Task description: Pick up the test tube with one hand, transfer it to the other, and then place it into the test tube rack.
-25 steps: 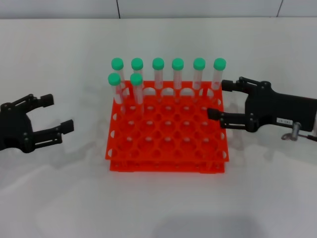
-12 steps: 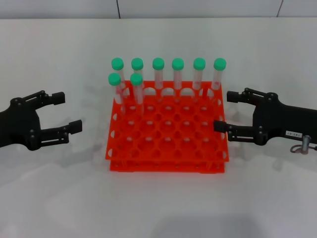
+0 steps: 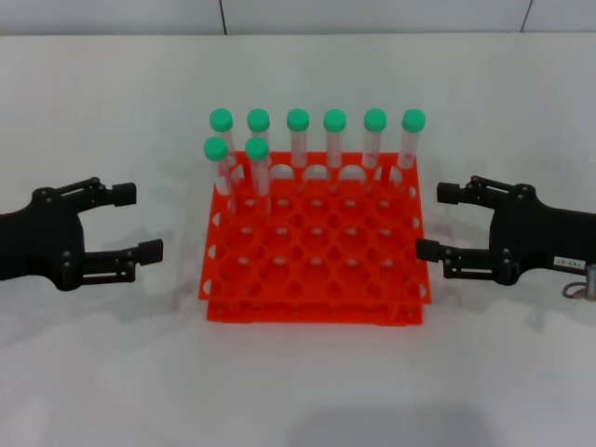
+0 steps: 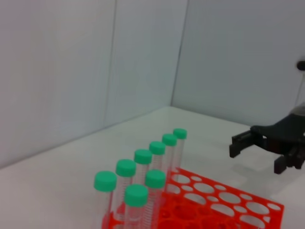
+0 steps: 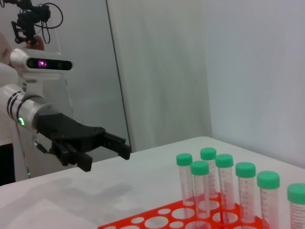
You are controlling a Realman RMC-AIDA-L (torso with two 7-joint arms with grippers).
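Note:
Several green-capped test tubes (image 3: 257,149) stand upright in the orange-red test tube rack (image 3: 317,312) at the table's middle: a back row, plus two more at the rack's left in the row in front of it. My left gripper (image 3: 140,222) hovers open and empty left of the rack. Right of the rack my right gripper (image 3: 435,222), the one with the white label, is open and empty too. Neither touches a tube. The left wrist view shows the tubes (image 4: 136,195), the rack (image 4: 267,210) and the far right gripper (image 4: 255,156). In the right wrist view are the tubes (image 5: 200,168) and the left gripper (image 5: 107,158).
The white table (image 3: 298,391) runs on all around the rack. A pale wall (image 3: 372,17) stands at the table's far edge. Behind the left arm in the right wrist view sits a camera unit (image 5: 42,63) with cables.
My left gripper has moved right, closer to the rack. My right gripper has drawn back to the right, away from the rack. Both stayed open.

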